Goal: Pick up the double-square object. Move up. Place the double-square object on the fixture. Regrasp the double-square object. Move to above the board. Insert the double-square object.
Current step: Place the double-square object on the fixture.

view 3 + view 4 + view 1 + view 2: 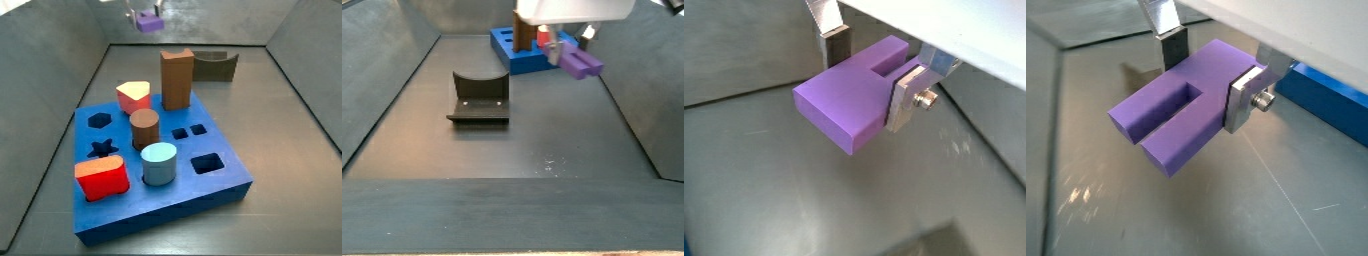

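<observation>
The double-square object is a purple forked block, and my gripper is shut on it, one silver finger on each side. In both side views the block hangs in the air under the gripper, well above the floor. The dark U-shaped fixture stands on the floor with nothing in it. The blue board lies apart from the gripper, its cut-outs facing up.
On the board stand a tall brown block, a brown cylinder, a light blue cylinder, a red rounded-square block and a red-pink piece. Grey walls enclose the floor on all sides.
</observation>
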Robot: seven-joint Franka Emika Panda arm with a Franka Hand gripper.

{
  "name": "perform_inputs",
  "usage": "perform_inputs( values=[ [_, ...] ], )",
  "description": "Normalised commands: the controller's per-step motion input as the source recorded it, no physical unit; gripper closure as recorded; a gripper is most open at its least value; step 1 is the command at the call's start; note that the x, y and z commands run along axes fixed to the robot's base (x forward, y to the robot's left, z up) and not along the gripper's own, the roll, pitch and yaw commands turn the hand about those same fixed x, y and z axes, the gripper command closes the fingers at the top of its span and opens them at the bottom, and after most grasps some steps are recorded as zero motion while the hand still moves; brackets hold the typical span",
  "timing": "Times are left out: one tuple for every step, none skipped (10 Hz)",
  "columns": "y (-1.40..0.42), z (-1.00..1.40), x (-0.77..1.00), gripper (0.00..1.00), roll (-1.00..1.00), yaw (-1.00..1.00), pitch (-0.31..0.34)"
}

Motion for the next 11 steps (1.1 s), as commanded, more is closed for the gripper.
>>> perform_inputs(
  values=[
    [-0.24, -0.24, 1.00, 1.00, -0.01, -1.00, -0.069],
    [-0.22, -0.23, 1.00, 1.00, -0.01, -1.00, -0.062],
    [-0.19, -0.21, 1.00, 1.00, 0.00, -1.00, -0.057],
    [-0.17, -0.20, 1.00, 1.00, 0.01, -0.85, -0.040],
    [-0.15, -0.19, 1.00, 1.00, 0.03, -0.53, -0.018],
    [0.07, 0.61, 1.00, 1.00, -1.00, -0.10, 0.059],
    [0.09, 0.65, 1.00, 1.00, -1.00, -0.07, 0.062],
    [0.10, 0.66, 1.00, 1.00, -1.00, -0.07, 0.088],
    [0.09, 0.62, 1.00, 1.00, -1.00, -0.07, 0.091],
    [0.09, 0.53, 1.00, 1.00, -1.00, -0.08, 0.092],
    [0.10, 0.41, 0.99, 1.00, -1.00, -0.08, 0.093]
  ],
)
